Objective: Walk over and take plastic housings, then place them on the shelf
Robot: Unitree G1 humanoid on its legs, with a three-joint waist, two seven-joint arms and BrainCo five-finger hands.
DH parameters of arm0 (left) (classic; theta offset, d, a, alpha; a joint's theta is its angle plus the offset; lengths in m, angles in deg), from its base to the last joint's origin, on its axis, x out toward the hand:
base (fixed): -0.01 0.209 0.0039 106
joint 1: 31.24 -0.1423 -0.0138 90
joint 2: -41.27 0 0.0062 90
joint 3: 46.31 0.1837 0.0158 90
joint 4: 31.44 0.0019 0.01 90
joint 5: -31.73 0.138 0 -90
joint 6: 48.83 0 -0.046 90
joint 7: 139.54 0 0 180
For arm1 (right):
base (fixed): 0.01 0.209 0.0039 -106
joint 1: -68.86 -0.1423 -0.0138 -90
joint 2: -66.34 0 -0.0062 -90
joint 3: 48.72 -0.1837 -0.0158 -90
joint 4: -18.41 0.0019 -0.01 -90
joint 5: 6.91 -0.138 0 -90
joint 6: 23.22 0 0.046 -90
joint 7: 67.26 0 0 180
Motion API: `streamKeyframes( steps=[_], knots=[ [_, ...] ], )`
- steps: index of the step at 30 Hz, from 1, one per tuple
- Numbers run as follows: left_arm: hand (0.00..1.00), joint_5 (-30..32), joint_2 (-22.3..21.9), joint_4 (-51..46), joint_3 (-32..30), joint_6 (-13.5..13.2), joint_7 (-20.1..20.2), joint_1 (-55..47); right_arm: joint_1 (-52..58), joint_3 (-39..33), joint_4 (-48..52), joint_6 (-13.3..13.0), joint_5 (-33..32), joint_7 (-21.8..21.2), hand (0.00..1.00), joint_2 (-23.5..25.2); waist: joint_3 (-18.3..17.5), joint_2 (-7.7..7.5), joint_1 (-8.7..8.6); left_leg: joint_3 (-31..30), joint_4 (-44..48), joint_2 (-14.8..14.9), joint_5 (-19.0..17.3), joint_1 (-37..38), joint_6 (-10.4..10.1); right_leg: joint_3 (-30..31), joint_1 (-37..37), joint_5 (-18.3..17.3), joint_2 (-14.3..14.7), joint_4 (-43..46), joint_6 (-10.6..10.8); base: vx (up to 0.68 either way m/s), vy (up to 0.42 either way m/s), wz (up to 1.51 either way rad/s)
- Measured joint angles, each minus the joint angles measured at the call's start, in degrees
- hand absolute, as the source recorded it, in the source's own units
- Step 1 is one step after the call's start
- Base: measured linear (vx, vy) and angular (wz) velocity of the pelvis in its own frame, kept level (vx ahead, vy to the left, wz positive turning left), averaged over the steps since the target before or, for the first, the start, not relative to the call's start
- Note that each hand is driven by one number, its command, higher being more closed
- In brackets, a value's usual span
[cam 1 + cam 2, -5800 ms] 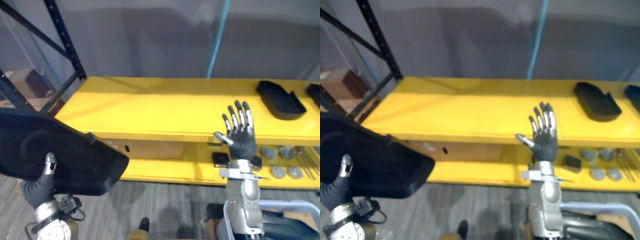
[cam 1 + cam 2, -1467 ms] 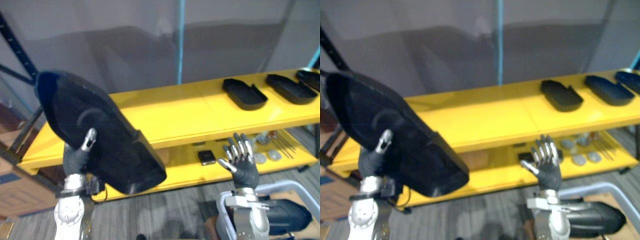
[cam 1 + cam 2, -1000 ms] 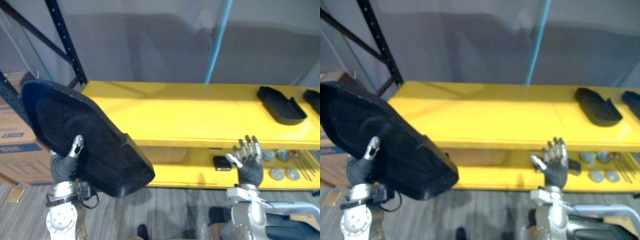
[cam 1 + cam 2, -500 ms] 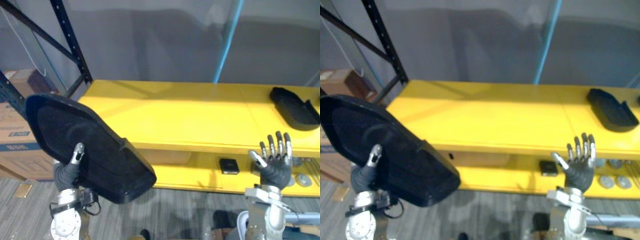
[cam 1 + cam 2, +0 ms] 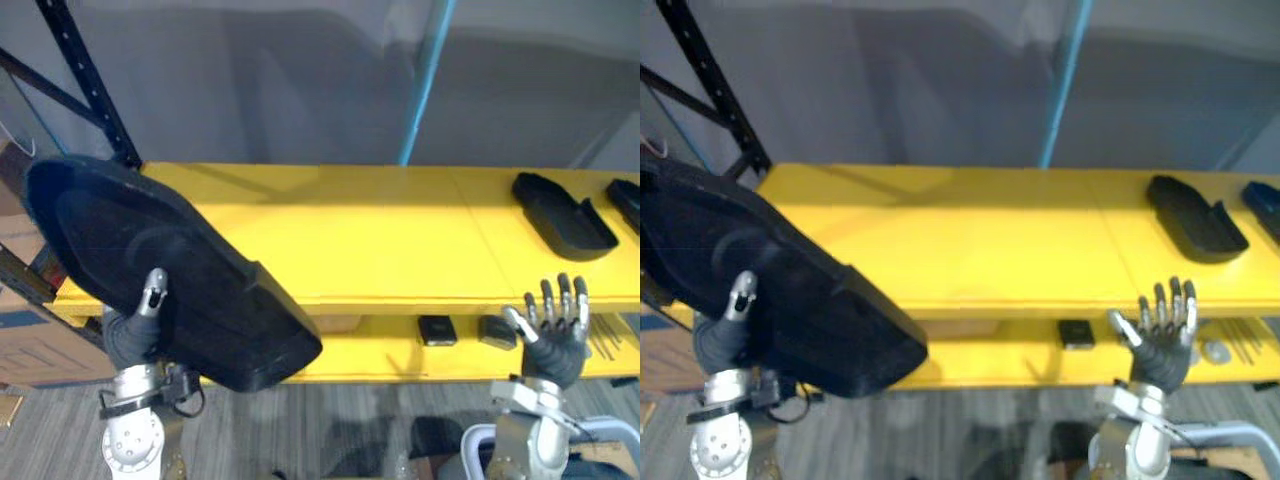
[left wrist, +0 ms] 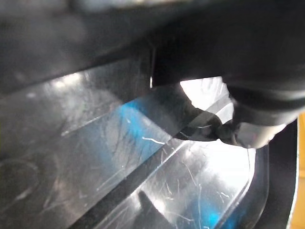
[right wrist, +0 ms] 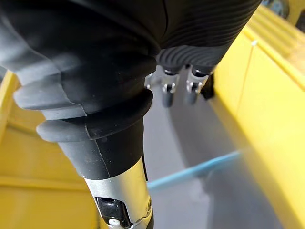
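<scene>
Black plastic housing [image 5: 170,280], large and shell-shaped, is held up in front of the left end of the yellow shelf [image 5: 380,240], tilted with its broad rounded end high and its narrow end low. It is clear of the shelf's top deck. The left hand [image 5: 130,335] grasps it from below, thumb pressed across the near face, while the other fingers are hidden behind the shell. The left wrist view shows the housing's glossy, scratched surface [image 6: 119,143] close against the hand. The right hand [image 5: 552,335] is raised in front of the shelf's right part, level with the lower deck, fingers [image 7: 171,90] straight and spread, holding nothing. Two smaller black housings [image 5: 560,212] [image 5: 625,200] lie on the top deck at the shelf's right end. Small dark boxes [image 5: 436,330] [image 5: 495,332] sit on the lower deck. Behind the shelf stand a blue pole [image 5: 420,90] and, at its left end, a black rack upright [image 5: 85,85].
</scene>
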Motion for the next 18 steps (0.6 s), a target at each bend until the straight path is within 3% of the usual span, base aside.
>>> streamKeyframes(
  steps=[1,3,5,7,8,9,10,12,13,14,16,18],
  knots=[
    [1.0,-0.03,0.0,0.01,0.37,0.0,-0.06,-0.11,0.85,-0.02,0.0,-0.56,-0.01,0.07,0.0,-0.15,-0.01,1.03,-0.05,0.02,2.79,1.07,-1.7,0.01,-0.49,-0.03,-0.01,-1.28,0.44,1.51,-0.27,0.04,-0.033,-0.15],
    [1.0,-0.03,0.54,-0.02,0.57,-0.06,-0.08,-0.09,1.8,0.07,-0.02,-1.09,-0.02,0.12,0.0,-0.1,-0.07,1.68,-0.17,-0.39,10.57,2.55,-2.85,-2.41,-1.56,0.36,-0.37,-4.31,0.76,3.7,-0.86,0.02,-0.051,-0.07],
    [1.0,-0.03,1.09,-0.02,0.75,-0.06,-0.13,-0.21,2.27,-0.16,0.24,-1.75,-0.02,0.41,0.0,-1.75,0.47,2.81,0.03,-3.45,27.74,5.39,-0.19,-9.8,-2.98,2.01,-0.77,-6.26,1.51,6.99,-1.43,0.01,-0.046,-0.32],
    [1.0,-0.03,1.48,-0.04,-0.07,-0.07,-0.15,-0.21,2.1,-0.16,1.16,-1.76,0.02,0.46,0.0,-2.94,0.53,2.98,0.08,-3.32,34.62,6.74,3.83,-12.5,-2.96,4.03,-0.24,-6.65,1.42,7.35,-1.75,0.09,0.015,-0.55],
    [1.0,0.01,1.89,-0.04,-0.86,-0.07,-0.07,-0.24,1.65,0.24,2.7,-1.89,0.02,0.44,0.0,-3.2,0.72,2.79,0.14,-3.21,35.99,6.7,4.02,-12.89,-2.43,5.37,0.82,-6.45,0.7,6.7,-1.57,0.08,0.003,-0.59],
    [1.0,0.0,2.11,-0.11,-1.12,-0.16,-0.06,-0.21,1.25,0.25,3.41,-2.07,0.01,0.46,0.0,-3.38,0.68,2.82,0.08,-3.37,34.33,6.72,2.88,-12.43,-1.88,6.06,1.09,-6.24,0.45,6.35,-1.25,0.01,-0.033,-0.63],
    [1.0,0.0,2.11,-0.48,-1.25,-0.32,-0.05,-0.19,0.28,0.31,4.5,-2.1,0.04,0.47,0.0,-4.22,0.6,2.67,0.04,-3.54,27.37,6.72,1.47,-10.81,-0.34,7.44,1.13,-6.12,-0.18,6.09,-1.04,-0.05,-0.048,-0.64],
    [1.0,0.0,2.09,-1.07,-1.21,-0.35,-0.03,-0.13,-1.06,0.48,4.91,-2.08,0.06,0.5,0.0,-5.49,0.44,2.29,0.04,-3.82,12.71,6.61,1.76,-7.38,0.75,9.41,0.96,-5.88,-1.31,5.69,-0.4,-0.04,-0.008,-0.61],
    [1.0,0.0,2.11,-1.51,-1.14,-0.36,-0.03,-0.1,-1.4,0.48,4.97,-2.05,0.07,0.52,0.0,-6.53,0.23,2.69,0.09,-5.14,4.87,6.53,4.68,-5.37,0.27,10.57,0.79,-6.12,-1.53,5.79,0.93,0.09,0.119,-0.5],
    [1.0,-0.01,2.5,-1.43,-1.18,-0.3,-0.11,-0.11,-1.47,0.55,4.6,-1.88,0.08,0.57,0.0,-6.19,-0.57,1.85,0.4,-4.43,2.22,4.94,5.06,-3.72,-3.86,11.49,0.36,-6.43,-2.98,6.0,1.96,0.14,0.166,-0.38],
    [1.0,-0.16,3.8,-1.49,-0.59,-0.13,-0.05,0.3,-1.53,1.02,4.68,-1.89,0.12,0.6,0.0,-4.87,-1.11,-0.6,-0.45,-3.38,1.01,2.59,5.15,-3.75,-3.67,11.17,-0.15,-5.96,-5.48,5.36,2.64,0.17,0.183,-0.1],
    [1.0,-0.14,5.01,-1.49,-0.51,0.59,0.06,0.47,-2.02,1.73,4.68,-1.89,0.11,0.62,0.0,-4.22,-1.53,-1.9,-0.72,-2.95,0.49,1.6,5.03,-3.39,-3.47,10.98,0.01,-4.51,-6.51,4.39,4.15,0.13,0.121,-0.11]
  ],
)
